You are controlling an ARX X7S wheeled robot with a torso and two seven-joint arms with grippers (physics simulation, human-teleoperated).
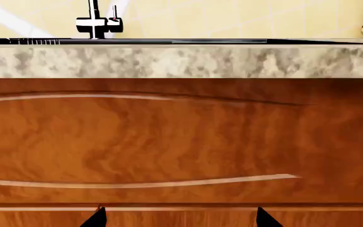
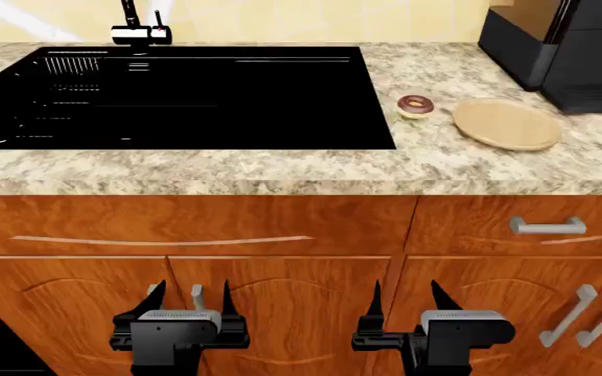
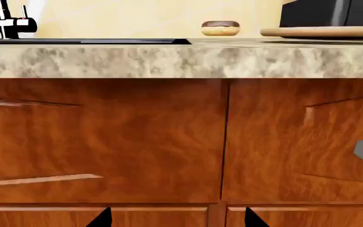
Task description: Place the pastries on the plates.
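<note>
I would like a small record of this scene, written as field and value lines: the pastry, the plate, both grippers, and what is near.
pastry: one small chocolate-iced doughnut on the countertop, not on a plate
plate: tan wooden plate, bare, beside the doughnut on its right, apart from it
second pastry and plate: not in view
left gripper: open, holds nothing, low before the cabinet doors
right gripper: open, holds nothing, also below counter level
nearby: black sink with faucet; dark appliance behind the plate

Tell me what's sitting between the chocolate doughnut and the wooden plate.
Nothing: in the head view only bare speckled countertop separates the chocolate doughnut from the wooden plate.
</note>
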